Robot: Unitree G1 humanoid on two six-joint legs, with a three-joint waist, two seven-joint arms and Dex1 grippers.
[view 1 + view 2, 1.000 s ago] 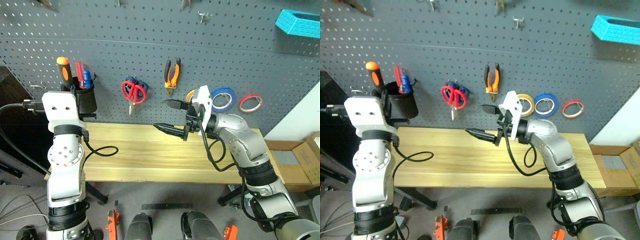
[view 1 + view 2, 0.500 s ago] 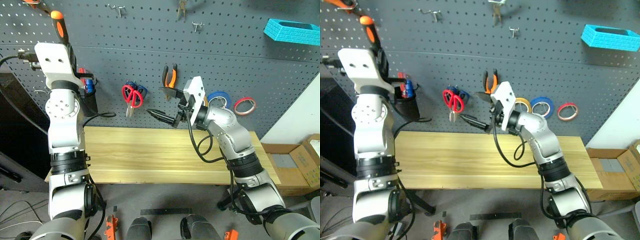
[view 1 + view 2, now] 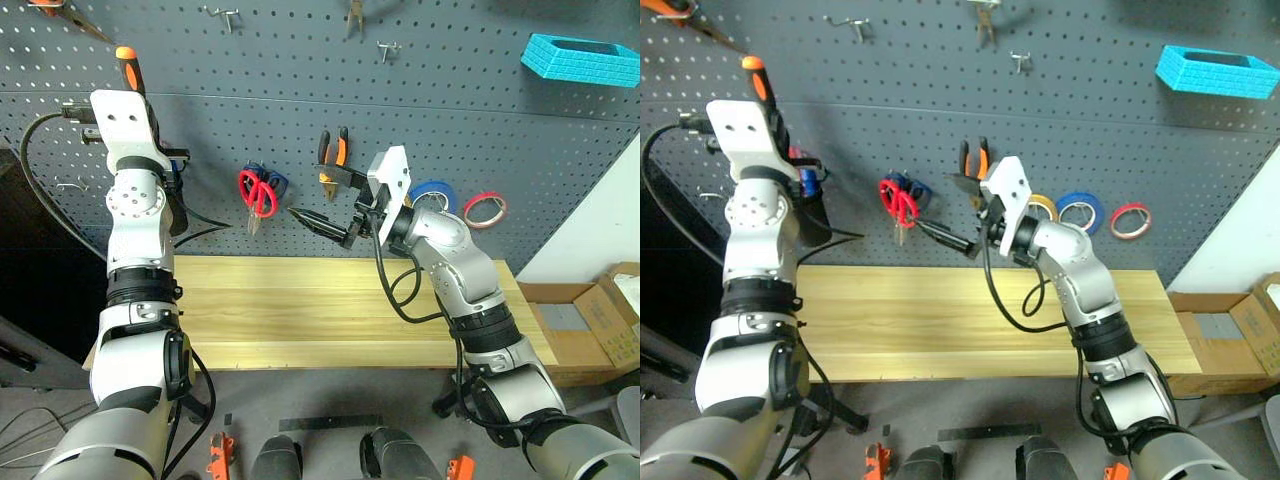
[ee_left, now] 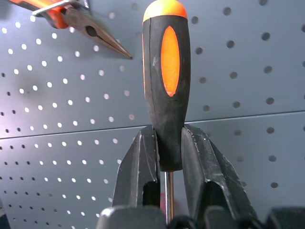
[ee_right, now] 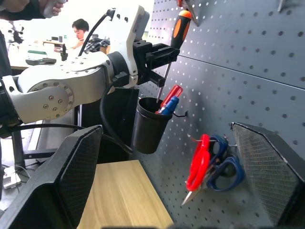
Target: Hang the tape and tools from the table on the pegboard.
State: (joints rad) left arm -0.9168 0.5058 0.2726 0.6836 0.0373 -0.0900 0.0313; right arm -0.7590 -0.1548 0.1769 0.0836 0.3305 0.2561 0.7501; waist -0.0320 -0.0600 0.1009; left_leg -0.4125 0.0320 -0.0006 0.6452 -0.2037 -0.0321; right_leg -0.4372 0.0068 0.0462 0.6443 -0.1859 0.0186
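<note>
My left gripper (image 4: 167, 138) is shut on the black-and-orange handle of the small screwdriver (image 4: 166, 71), with its shaft running down between the fingers. It is held high in front of the pegboard (image 3: 450, 120), above a black cup (image 5: 150, 126). The red-handled scissors (image 3: 256, 190), the pliers (image 3: 333, 150) and the red tape (image 3: 483, 208) hang on the board. My right gripper (image 3: 312, 192) is open and holds nothing. It is turned leftward just in front of the board, between the scissors and the pliers, above the table (image 3: 300, 310).
The black cup holds a red and a blue screwdriver. Blue-handled scissors hang behind the red ones. A blue roll (image 3: 432, 195) and a yellow roll (image 3: 1045, 207) hang beside the red tape. A cyan basket (image 3: 585, 60) sits high at the right, and a cardboard box (image 3: 590, 320) stands past the table's right end.
My left arm has lifted the screwdriver out of the black cup to well above it, closer to the board. The right gripper has stayed open and barely shifted. The view has tilted upward.
</note>
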